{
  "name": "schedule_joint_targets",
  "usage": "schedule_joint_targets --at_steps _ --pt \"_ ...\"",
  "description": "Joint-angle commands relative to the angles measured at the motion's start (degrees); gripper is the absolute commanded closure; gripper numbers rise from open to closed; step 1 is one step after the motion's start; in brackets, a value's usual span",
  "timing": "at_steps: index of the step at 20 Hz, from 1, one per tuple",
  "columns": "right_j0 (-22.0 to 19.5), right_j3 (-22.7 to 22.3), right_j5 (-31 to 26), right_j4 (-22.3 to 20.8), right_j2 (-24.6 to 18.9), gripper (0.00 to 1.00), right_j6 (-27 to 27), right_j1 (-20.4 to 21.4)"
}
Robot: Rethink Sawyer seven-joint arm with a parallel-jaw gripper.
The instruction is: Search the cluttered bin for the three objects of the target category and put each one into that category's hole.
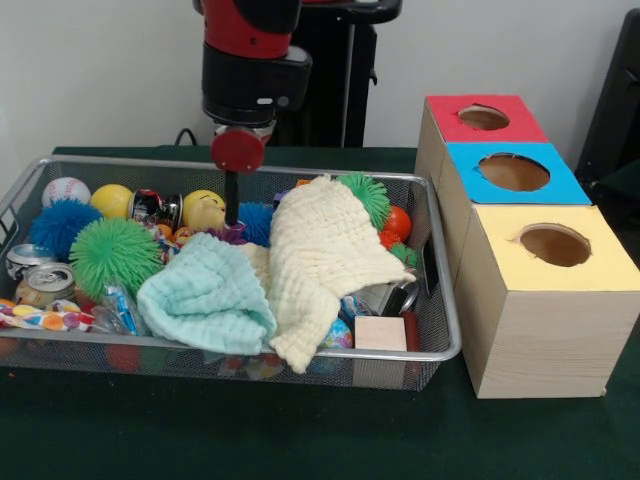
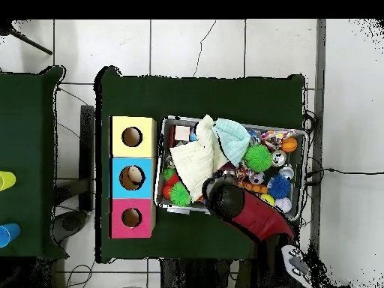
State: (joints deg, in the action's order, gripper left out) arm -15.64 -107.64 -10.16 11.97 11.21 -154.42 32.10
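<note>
Worktop (image 1: 300,440): dark green cloth; carries the wire bin and, beside it, a row of three wooden boxes.
Arm (image 1: 250,60): red and black, comes straight down over the far middle of the bin; red round disc at the wrist, a thin black stem below it reaching into the clutter. From overhead the arm reaches in over the bin's edge and hides what lies under it.
Wire bin (image 1: 445,340): silver mesh, crowded.
Boxes: red-topped box (image 1: 455,125), blue-topped box (image 1: 560,185), yellow-topped box (image 1: 500,235), one round hole each; overhead, something pale shows inside the blue one's hole.
Cream cloth (image 1: 320,260): draped over the bin's middle.
Mint cloth (image 1: 205,295): folded, touching the cream cloth.
Green spiky ball (image 1: 115,250): near side; blue spiky ball (image 1: 60,222) beside it.
Yellow ball (image 1: 203,208): just beside the stem.
Jaws (image 1: 232,222): tip sunk among balls; cannot tell whether apart or closed.
</note>
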Motion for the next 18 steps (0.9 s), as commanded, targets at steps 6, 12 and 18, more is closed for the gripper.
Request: schedule_joint_targets --at_steps 6,12,18 --pt "-0.4 -0.8 -0.6 3.8 -2.8 0.00 -7.2 -4.6" --pt "-1.4 1.9 -1.6 2.6 -2.0 0.00 -5.0 -5.9" --pt "-2.0 3.2 -1.7 1.2 -0.4 0.00 -3.2 -6.2"
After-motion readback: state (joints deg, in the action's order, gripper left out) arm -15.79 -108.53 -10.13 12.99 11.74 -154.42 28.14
